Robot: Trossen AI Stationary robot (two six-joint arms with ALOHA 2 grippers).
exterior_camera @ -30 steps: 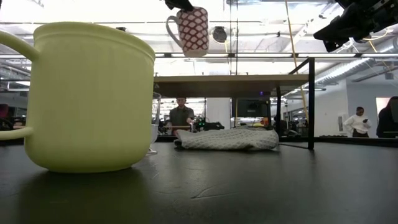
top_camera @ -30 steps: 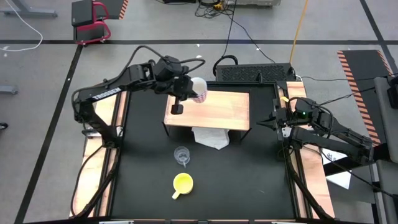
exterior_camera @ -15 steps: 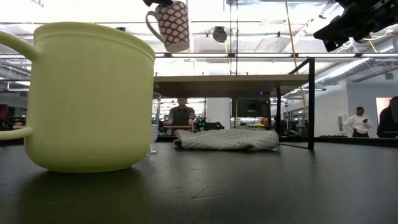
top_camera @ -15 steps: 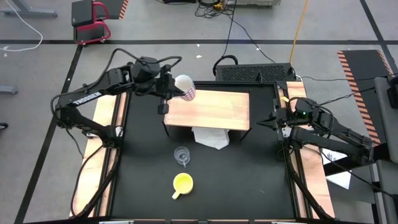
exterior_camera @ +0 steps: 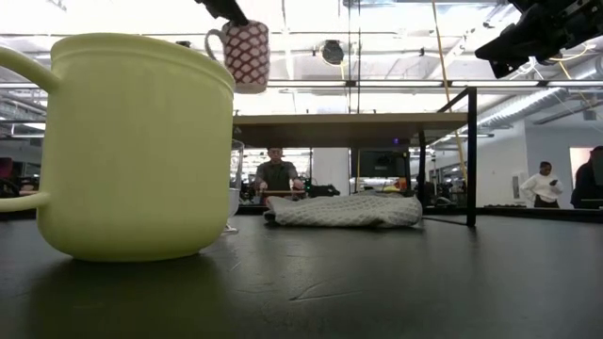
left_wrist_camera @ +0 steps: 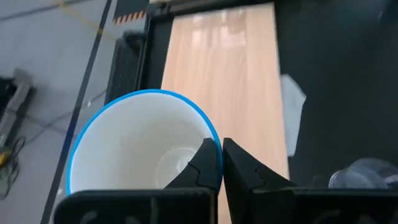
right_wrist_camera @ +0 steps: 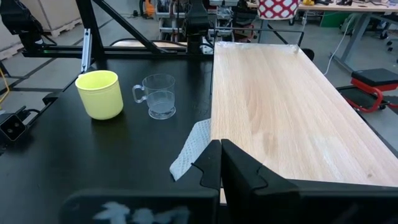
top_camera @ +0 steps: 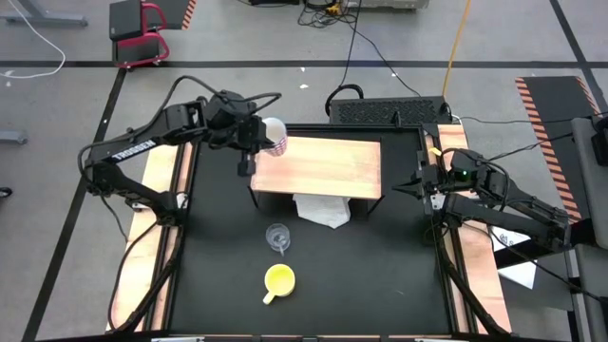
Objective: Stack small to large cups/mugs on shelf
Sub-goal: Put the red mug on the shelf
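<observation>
The left pincer (top_camera: pixel 249 142) is clamped on the white mug's (top_camera: pixel 274 137) rim, held above the shelf's (top_camera: pixel 328 171) left end. It is best lowered level onto the bare board. The yellow mug (top_camera: pixel 278 279) and glass cup (top_camera: pixel 277 237) are left on the tabletop (top_camera: pixel 380 275). The right pincer (top_camera: pixel 425 182) is parked, fingers together.

a white mug (top_camera: pixel 274 138) with a red lattice pattern outside, plain white inside, and a blue rim. a pale yellow mug (top_camera: pixel 279 279). a clear glass cup (top_camera: pixel 277 237). a light-wood shelf (top_camera: pixel 328 169) on a black frame. a white cloth (top_camera: pixel 321 211). a black table (top_camera: pixel 380 275) with light wooden side strips.
</observation>
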